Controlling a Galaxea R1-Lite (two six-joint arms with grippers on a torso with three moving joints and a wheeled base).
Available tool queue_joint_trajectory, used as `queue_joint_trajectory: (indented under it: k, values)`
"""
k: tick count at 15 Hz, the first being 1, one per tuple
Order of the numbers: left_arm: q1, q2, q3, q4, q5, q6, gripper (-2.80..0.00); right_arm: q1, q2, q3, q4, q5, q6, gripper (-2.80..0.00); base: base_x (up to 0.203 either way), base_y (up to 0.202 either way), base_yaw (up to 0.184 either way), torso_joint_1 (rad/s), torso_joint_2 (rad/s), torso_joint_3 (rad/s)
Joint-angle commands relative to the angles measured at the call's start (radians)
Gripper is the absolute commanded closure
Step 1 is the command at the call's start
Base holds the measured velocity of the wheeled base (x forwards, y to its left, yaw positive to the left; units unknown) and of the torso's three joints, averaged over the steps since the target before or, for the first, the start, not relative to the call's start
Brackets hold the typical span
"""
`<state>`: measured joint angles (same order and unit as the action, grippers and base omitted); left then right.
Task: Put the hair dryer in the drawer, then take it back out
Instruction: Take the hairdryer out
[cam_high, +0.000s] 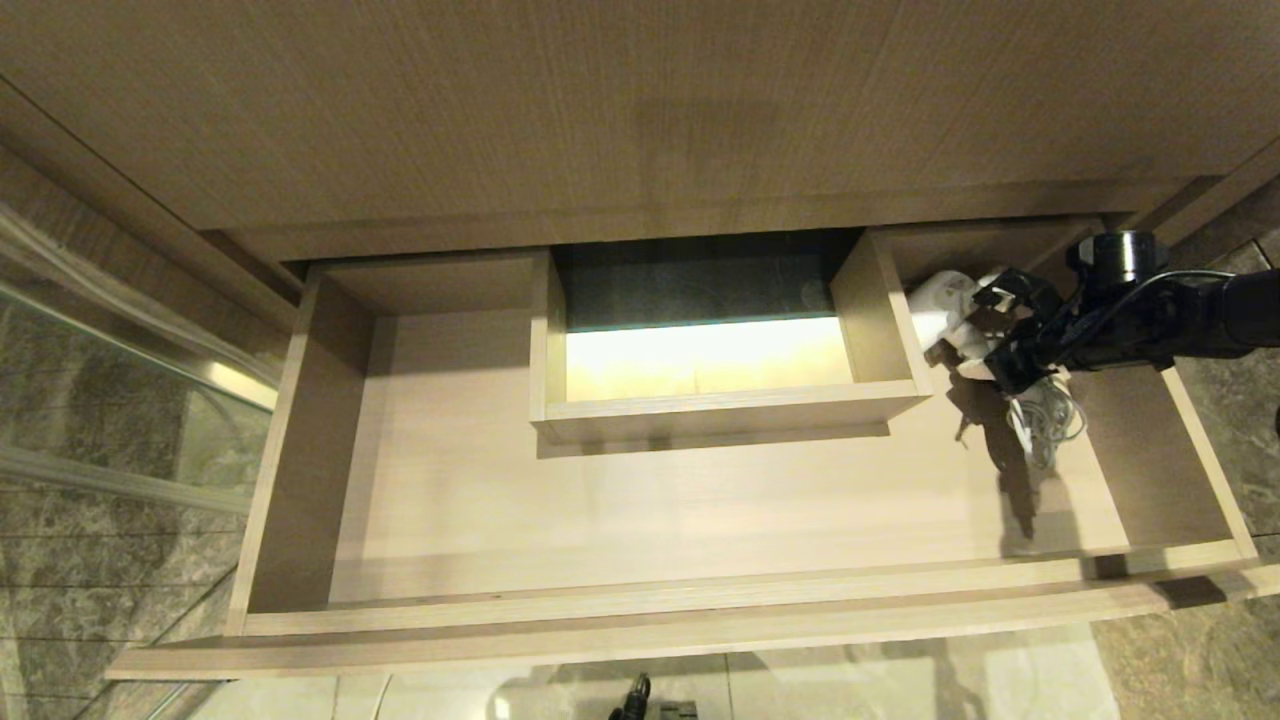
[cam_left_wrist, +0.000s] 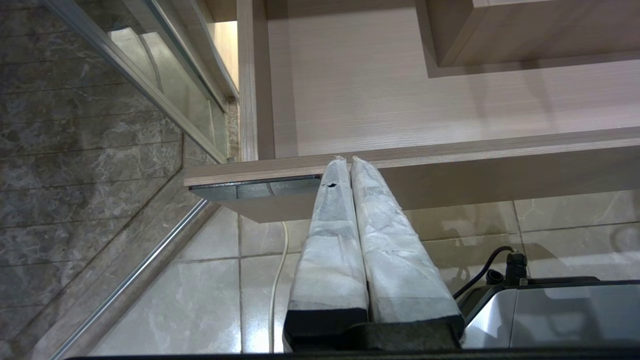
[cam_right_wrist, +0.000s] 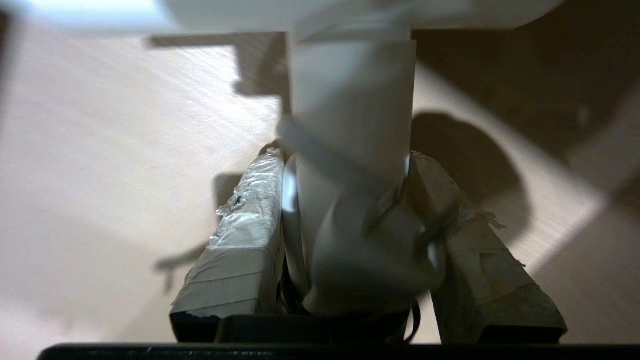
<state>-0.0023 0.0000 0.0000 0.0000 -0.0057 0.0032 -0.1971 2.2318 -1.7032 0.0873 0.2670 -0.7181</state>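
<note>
No text, brand, number or sign can be read in any of the views. The one candidate is a small dark rectangular label (cam_left_wrist: 255, 190) on the underside edge of the front of the wide, shallow, light-brown wood-grain drawer (cam_left_wrist: 450, 150), seen in the left wrist view; it seems to be split into panels with faint marks, but these are too small and dim to make out.

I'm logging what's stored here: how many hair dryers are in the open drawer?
1. The white plastic hair dryer lies in the light-brown wooden drawer's right section, its handle between the right gripper's fingers. No others are visible.
</note>
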Motion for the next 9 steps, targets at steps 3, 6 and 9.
queue_joint_trajectory:
  k: [3,6,9]
  values:
    - [0.001,0.000,0.000,0.000,0.000,0.001,0.00,-0.011,-0.165,0.076,0.012,0.004,-0.004,0.00,0.000,0.000,0.000,0.000,0.00,0.000]
    - [-0.001,0.000,0.001,0.000,0.001,0.000,0.00,-0.028,-0.289,0.149,0.019,0.004,-0.001,0.00,0.000,0.000,0.000,0.000,0.00,0.000]
    - [-0.001,0.000,0.000,0.000,0.000,0.000,0.00,-0.048,-0.454,0.218,0.048,0.004,0.004,0.00,0.000,0.000,0.000,0.000,0.00,0.000]
